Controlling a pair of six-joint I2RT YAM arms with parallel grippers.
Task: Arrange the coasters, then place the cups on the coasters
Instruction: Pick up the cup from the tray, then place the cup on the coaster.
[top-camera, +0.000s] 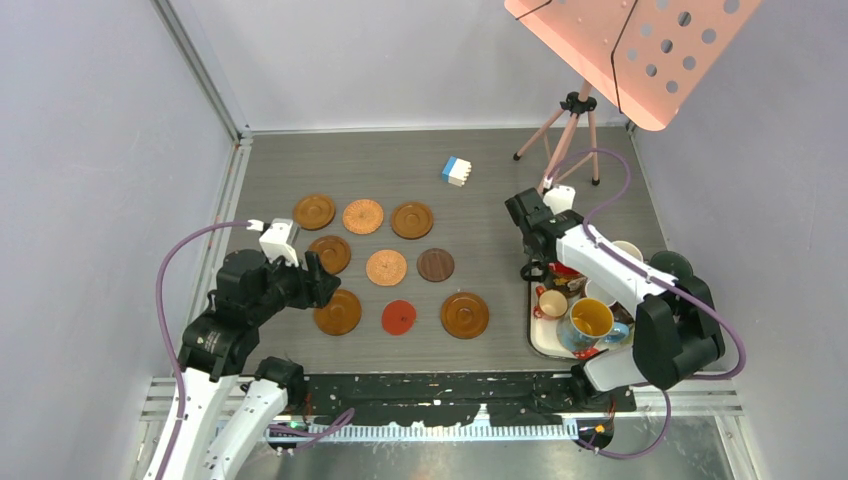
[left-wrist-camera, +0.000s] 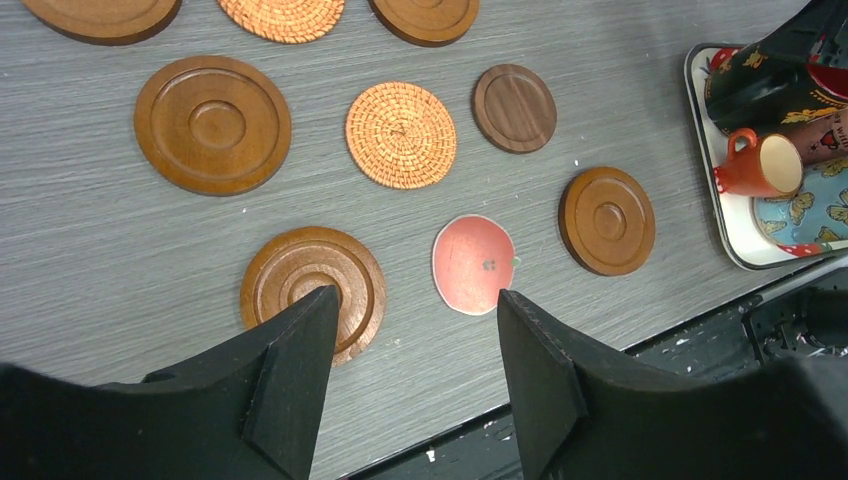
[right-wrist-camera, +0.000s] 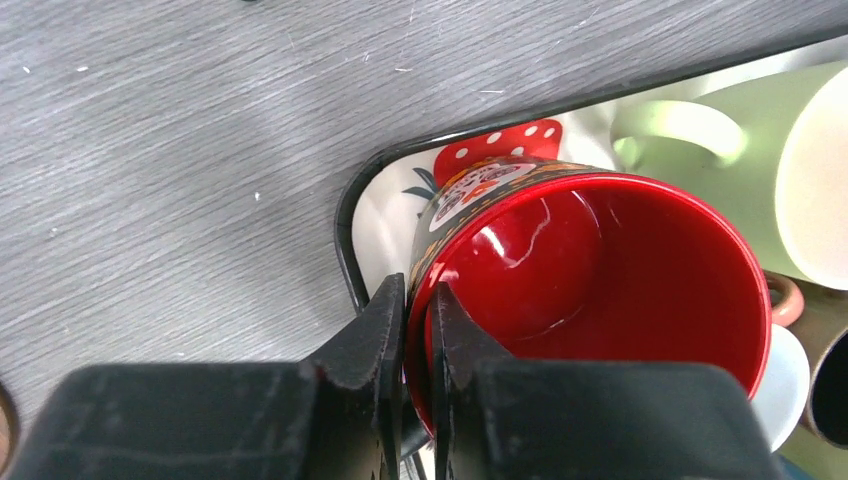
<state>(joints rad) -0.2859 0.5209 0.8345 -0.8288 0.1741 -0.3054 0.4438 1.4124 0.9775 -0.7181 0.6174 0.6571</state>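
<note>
Several round coasters lie in three rows on the grey table, among them a woven one (top-camera: 386, 267), a dark brown one (top-camera: 435, 264) and a flat red one (top-camera: 399, 317) (left-wrist-camera: 473, 263). My left gripper (top-camera: 317, 274) (left-wrist-camera: 415, 300) hangs open high over the left end of the rows, by the wooden coasters there. The cups stand crowded on a white tray (top-camera: 538, 338) at the right. My right gripper (top-camera: 535, 264) (right-wrist-camera: 418, 292) is shut on the rim of the black cup with a red inside (right-wrist-camera: 610, 270), one finger inside and one outside.
A small orange cup (top-camera: 551, 303), a blue cup with a yellow inside (top-camera: 590, 322), a cream cup (top-camera: 628, 250) and a dark green one (top-camera: 670, 265) fill the tray. A blue-and-white block (top-camera: 456, 171) lies at the back. A pink perforated board on a tripod (top-camera: 572, 120) stands at the back right.
</note>
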